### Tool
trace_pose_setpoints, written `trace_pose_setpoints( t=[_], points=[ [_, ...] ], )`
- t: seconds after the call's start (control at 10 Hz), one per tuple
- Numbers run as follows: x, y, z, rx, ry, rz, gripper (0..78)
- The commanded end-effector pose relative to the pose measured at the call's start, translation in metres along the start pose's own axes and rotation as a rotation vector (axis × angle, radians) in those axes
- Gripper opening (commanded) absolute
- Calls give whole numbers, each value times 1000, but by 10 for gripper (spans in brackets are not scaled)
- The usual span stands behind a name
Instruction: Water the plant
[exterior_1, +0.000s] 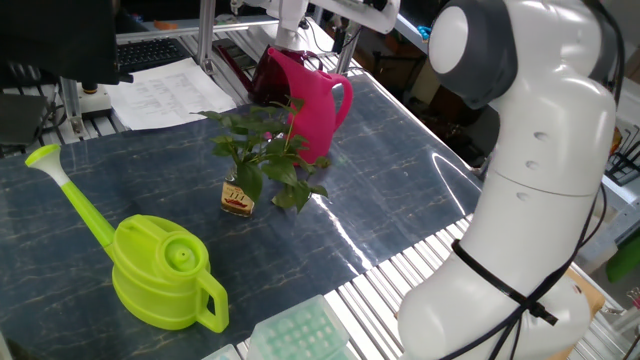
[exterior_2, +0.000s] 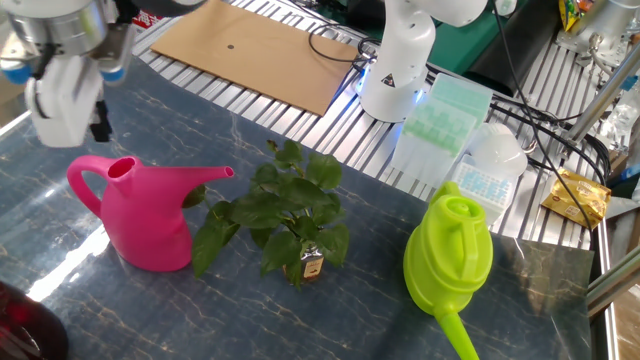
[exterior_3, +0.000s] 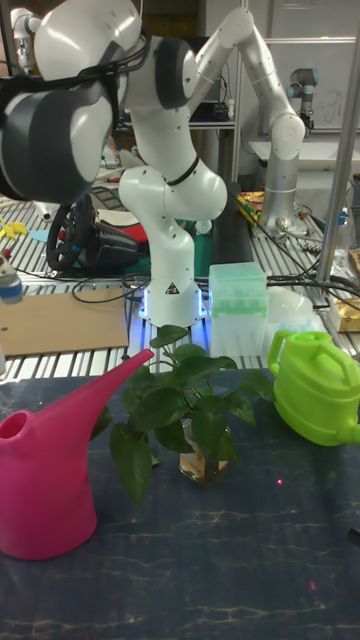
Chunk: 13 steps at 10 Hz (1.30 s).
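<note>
Plant (exterior_2: 300, 225) in small brown bottle, mid-counter (exterior_2: 380, 300). Pink watering can (exterior_2: 140, 215) at its nine o'clock, spout toward the leaves, handle outward, probably for grasping. Gripper (exterior_2: 65, 105) above that handle, holding nothing; jaw gap unclear. Green can (exterior_2: 450, 250) at three o'clock.

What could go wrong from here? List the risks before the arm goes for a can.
1. The gripper hangs above and behind the pink watering can's handle; coming down off-centre, it could tip the can.
2. The pink can's spout almost reaches the plant's leaves, so tilting or swinging it may brush them and topple the small bottle.
3. The green watering can stands on the plant's far side; reaching for that one would mean passing over the leaves.
</note>
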<state>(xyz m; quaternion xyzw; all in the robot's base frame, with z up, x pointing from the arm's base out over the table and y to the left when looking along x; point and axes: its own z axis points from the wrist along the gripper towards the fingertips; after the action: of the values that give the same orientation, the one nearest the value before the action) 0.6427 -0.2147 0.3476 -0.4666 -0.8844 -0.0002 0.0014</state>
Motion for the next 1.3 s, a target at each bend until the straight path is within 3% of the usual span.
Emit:
trace_pose_setpoints(
  t=[0.1,0.6,1.3],
  points=[
    [-13,-4,1,-3,0,38,0],
    [-21,-9,12,-4,2,72,0],
    [-25,-11,28,-16,-9,184,0]
  ],
)
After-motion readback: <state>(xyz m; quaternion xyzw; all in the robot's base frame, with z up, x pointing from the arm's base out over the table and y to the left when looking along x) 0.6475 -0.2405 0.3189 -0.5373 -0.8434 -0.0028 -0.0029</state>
